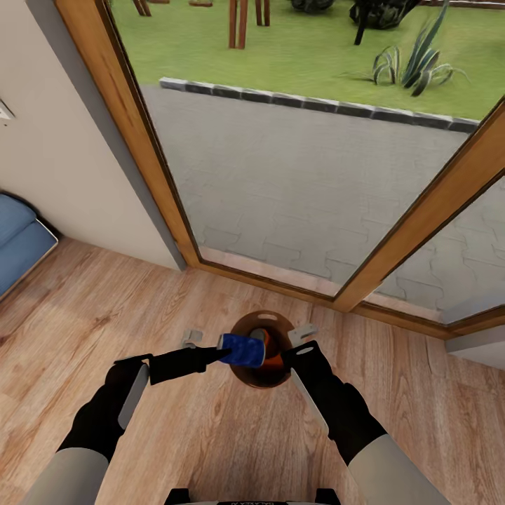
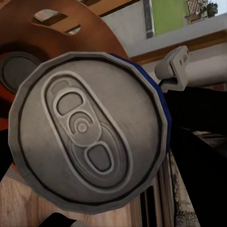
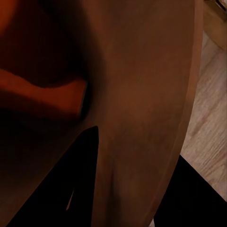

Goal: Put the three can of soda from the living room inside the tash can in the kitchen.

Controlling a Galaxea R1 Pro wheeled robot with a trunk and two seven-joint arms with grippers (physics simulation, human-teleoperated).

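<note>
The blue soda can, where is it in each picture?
Head view: blue can lies sideways over the bin, low centre.
Left wrist view: its silvery top faces the camera, mid-picture.
Right wrist view: I can't spot it; brown bin wall instead.
Shared landmark: the bin's glossy brown inside.

Home: sofa (image 1: 19,242), garden-facing glass doors (image 1: 301,161)

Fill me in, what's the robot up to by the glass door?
The left gripper holds the dark blue soda can on its side over the open trash can, which the right gripper grips at the rim. An orange can already lies inside the brown interior. The bin sits above the wood floor in front of the wood-framed glass door. The blue can has not been dropped yet.
</note>
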